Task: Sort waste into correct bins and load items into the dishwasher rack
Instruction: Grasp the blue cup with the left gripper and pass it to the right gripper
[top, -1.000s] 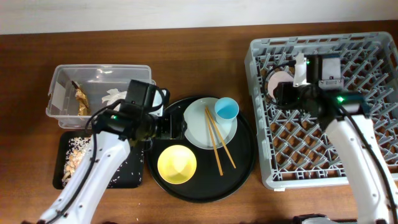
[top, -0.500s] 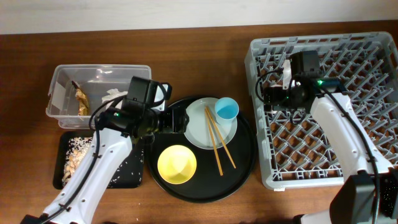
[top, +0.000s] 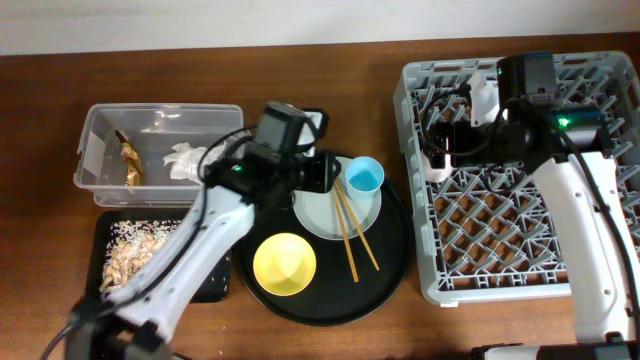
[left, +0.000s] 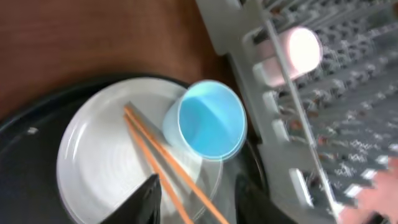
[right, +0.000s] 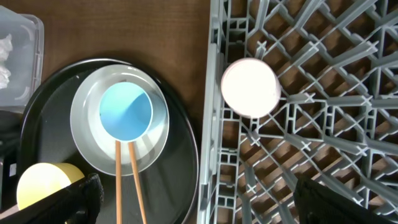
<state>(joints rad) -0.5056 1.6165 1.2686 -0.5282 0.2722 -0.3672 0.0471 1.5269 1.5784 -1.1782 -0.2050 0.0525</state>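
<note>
Pink marks the change. The small pink cup (right: 250, 87) sits among the pegs at the edge of the large grey lattice dishwasher rack (top: 412, 200), on the side nearest the trays. A second ago the right tool (right: 196, 186) hung close over that cup with narrower fingers. Now they are spread wide around nothing and clear of the cup, so I judge that item delivered.

The left tool (left: 198, 202) was at the left rim of the large round black tray (top: 395, 270) with its fingers wide. It has swung across over the pale round plate (top: 318, 212), and the fingers have drawn in to a middling gap. In its wrist view they stand apart. The pair of wooden chopsticks (left: 168, 168) runs down between them, and the sky-blue cup (left: 208, 124) stands on the plate just beyond. Nothing looks clamped, and I cannot tell which of the two it is after.

The crumpled white tissue (top: 185, 158) and gold-brown wrapper (top: 130, 160) lie in the clear rectangular plastic tub (top: 160, 109). The beige rice-like scraps (top: 125, 262) lie on the flat black rectangular tray (top: 215, 285). Sorting the waste seems finished. The cup, plate, chopsticks and yellow bowl (top: 285, 263) remain on the round tray, unloaded.
</note>
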